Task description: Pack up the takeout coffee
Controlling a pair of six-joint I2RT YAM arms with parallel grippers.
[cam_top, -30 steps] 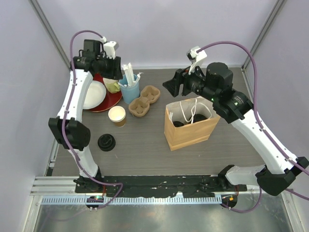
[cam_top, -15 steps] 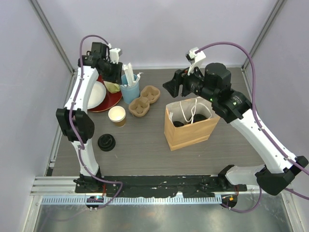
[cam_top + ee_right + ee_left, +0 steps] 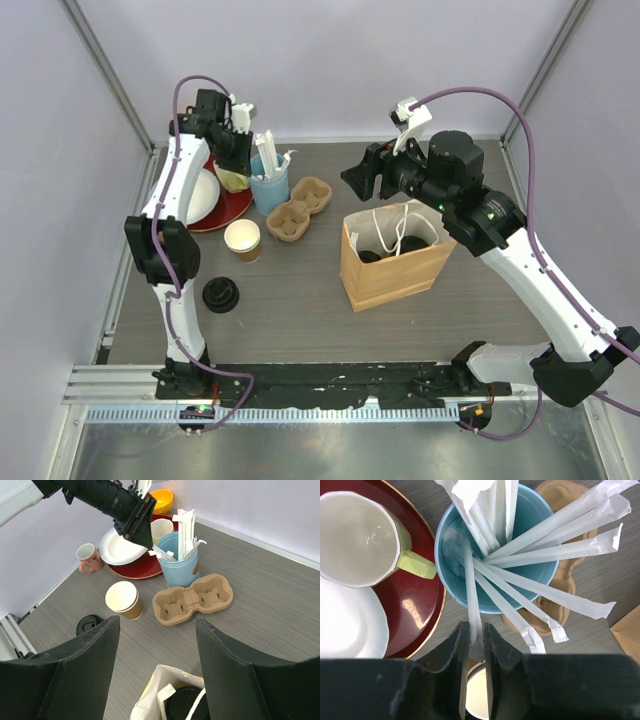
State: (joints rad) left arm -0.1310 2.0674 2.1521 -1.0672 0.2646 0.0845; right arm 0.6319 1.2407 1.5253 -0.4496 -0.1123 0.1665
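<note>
Left end effector (image 3: 475, 645) pinches one white stick (image 3: 471, 605) in the blue cup (image 3: 542, 582) (paper cup (image 3: 476, 695) below mostly hidden by its fingers (image 3: 455, 650)); right end effector (image 3: 156, 625) gapes wide, empty.

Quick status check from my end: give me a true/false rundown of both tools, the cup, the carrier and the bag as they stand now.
The left tool is closed on a white wrapped stick. True.
The paper cup on the table has its lid on. False: it is open, and a black lid lies apart from it on the table.
The right tool is open and empty. True.
The cardboard carrier holds two cups. False: both wells are empty.
The paper bag is empty. False: dark round lids show inside it.
</note>
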